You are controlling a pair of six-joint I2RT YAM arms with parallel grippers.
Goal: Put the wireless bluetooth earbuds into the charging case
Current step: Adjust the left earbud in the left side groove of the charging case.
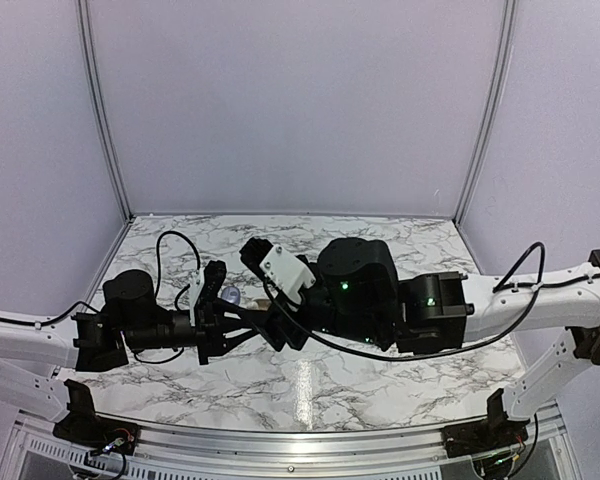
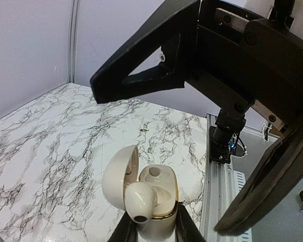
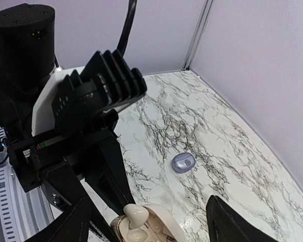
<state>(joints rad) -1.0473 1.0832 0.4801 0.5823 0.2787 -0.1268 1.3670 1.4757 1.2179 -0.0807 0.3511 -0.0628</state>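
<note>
My left gripper (image 2: 154, 233) is shut on the cream charging case (image 2: 161, 206), which has a gold rim and an open lid (image 2: 116, 176). A cream earbud (image 2: 140, 201) with a dark spot sits tilted in the near socket and sticks out. The far socket (image 2: 154, 172) is empty. My right gripper (image 3: 151, 224) is open and empty, with its fingers (image 3: 73, 224) spread around the case (image 3: 156, 227) from above. A bluish-grey closed charging case lies on the marble beyond the case. It also shows in the top view (image 1: 232, 296).
The marble table (image 3: 212, 131) is enclosed by pale walls (image 3: 252, 60) with metal corner posts. The left arm's wrist (image 3: 65, 116) looms close to the right gripper. An aluminium rail with cables (image 2: 222, 146) runs along the table's near edge.
</note>
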